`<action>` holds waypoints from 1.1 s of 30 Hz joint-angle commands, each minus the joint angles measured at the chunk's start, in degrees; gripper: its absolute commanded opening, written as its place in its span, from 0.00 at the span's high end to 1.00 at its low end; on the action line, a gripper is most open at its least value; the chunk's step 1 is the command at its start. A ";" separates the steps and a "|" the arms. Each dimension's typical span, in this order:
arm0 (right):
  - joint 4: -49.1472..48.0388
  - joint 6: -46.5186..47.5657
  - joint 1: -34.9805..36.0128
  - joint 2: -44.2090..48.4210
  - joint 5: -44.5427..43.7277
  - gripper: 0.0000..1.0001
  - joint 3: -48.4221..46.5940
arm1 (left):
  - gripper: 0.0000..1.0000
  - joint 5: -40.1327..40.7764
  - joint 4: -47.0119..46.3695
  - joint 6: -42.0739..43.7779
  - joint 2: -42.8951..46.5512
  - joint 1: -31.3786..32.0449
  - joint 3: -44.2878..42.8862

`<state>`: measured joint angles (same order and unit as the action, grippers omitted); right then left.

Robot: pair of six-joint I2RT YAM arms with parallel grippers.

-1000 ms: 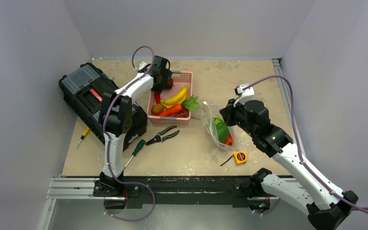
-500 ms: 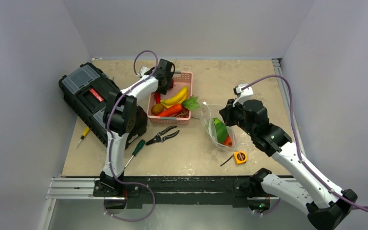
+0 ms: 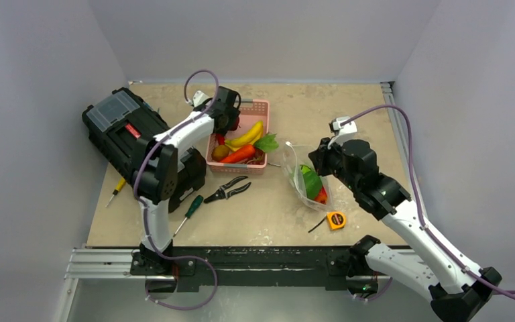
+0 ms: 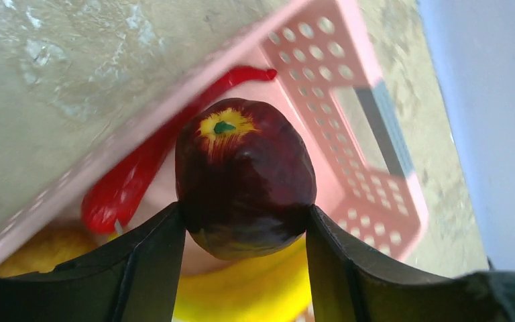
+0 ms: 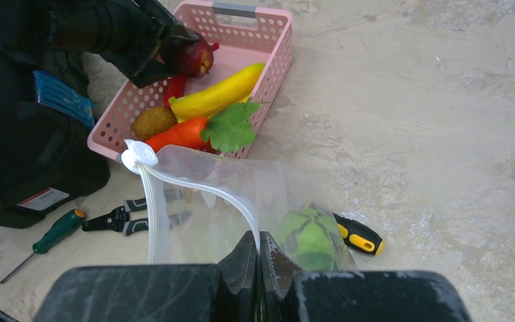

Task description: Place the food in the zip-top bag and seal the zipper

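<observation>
Tape measure: near table edge, just beside bag.
Right gripper: fingers pressed together, pinching zipper of zip-top bag. Bag lies right of centre, mouth open, green food inside.
Pliers: on near side of basket.
Pink basket: mid-table, holds banana and carrot.
Left gripper: over basket's far end, fingers clamped on either side of dark red apple.
Toolbox: far left.
</observation>
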<state>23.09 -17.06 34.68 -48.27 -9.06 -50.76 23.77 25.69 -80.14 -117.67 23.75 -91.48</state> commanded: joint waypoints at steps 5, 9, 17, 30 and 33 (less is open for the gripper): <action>-3.28 0.55 0.19 -0.80 0.48 1.00 -1.59 | 0.90 -0.71 -0.15 17.45 22.88 7.84 7.15; -3.69 -0.34 0.19 -0.10 1.07 1.00 -1.39 | 0.92 -10.20 -2.07 22.75 33.26 8.61 12.74; -5.89 -0.56 0.21 -1.01 3.36 1.00 -1.38 | 1.00 -51.76 -22.30 33.96 45.86 8.79 26.42; -5.35 -2.10 0.20 -0.77 4.67 1.00 -2.76 | 1.00 -63.68 -34.54 48.19 49.31 24.18 32.47; -5.36 -2.60 0.19 -0.02 4.90 1.00 -2.55 | 1.00 -58.61 -31.00 49.50 48.10 25.74 32.49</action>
<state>20.45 -18.33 34.68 -49.69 -4.93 -50.76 -39.07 -7.60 -37.19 -69.93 48.12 -58.59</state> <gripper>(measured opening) 0.002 0.584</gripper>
